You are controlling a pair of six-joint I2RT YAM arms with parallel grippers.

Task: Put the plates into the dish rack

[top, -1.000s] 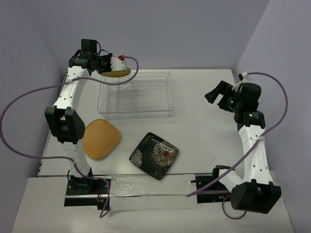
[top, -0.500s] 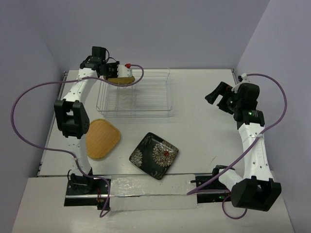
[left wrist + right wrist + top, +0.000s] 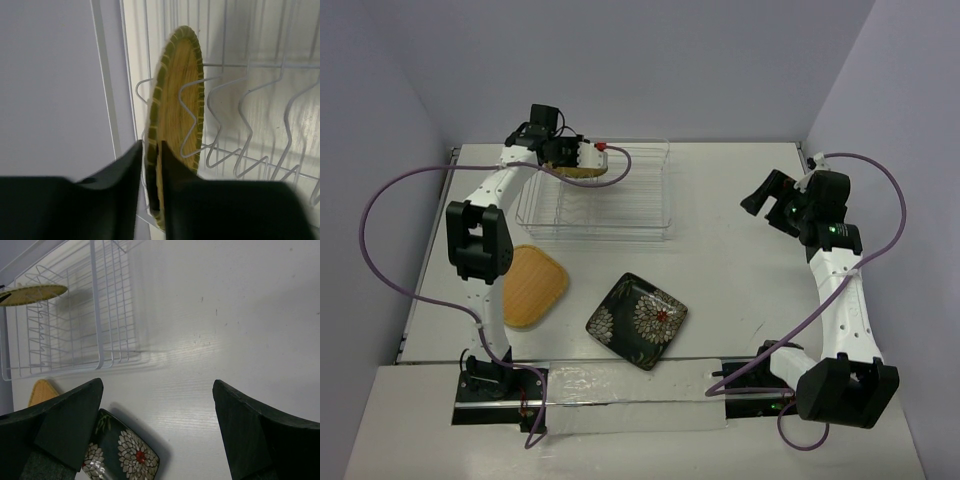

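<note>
**Yellow plate swings in over the rack**

Across it comes! Over the last second the left arm has carried its load a little rightward and down, over the back of the dish rack (image 3: pixel 620 215). The right arm has hardly budged.

Look at the left pincer (image 3: pixel 150 150): it is just starting to open around the rim of the yellow plate (image 3: pixel 177 100), a finger on either face, with the plate standing on edge. From the wrist view one of the wire prongs (image 3: pixel 240 107) crosses in front of the plate's face, so I'd say it is already nosing down into a slot. Whether its lower edge touches the rack floor, I cannot tell.

Over on the right, the right pincer (image 3: pixel 157 385) hangs spread wide with nothing in it, well clear of everything.

So this is plate one, mid-placement. The bamboo plate (image 3: pixel 530 285) and the black plate (image 3: pixel 637 320) lie flat on the surface (image 3: pixel 740 260) in front of the rack, waiting.

Next, I reckon, comes the rest of the release, leaving the plate upright between two prongs.
</note>
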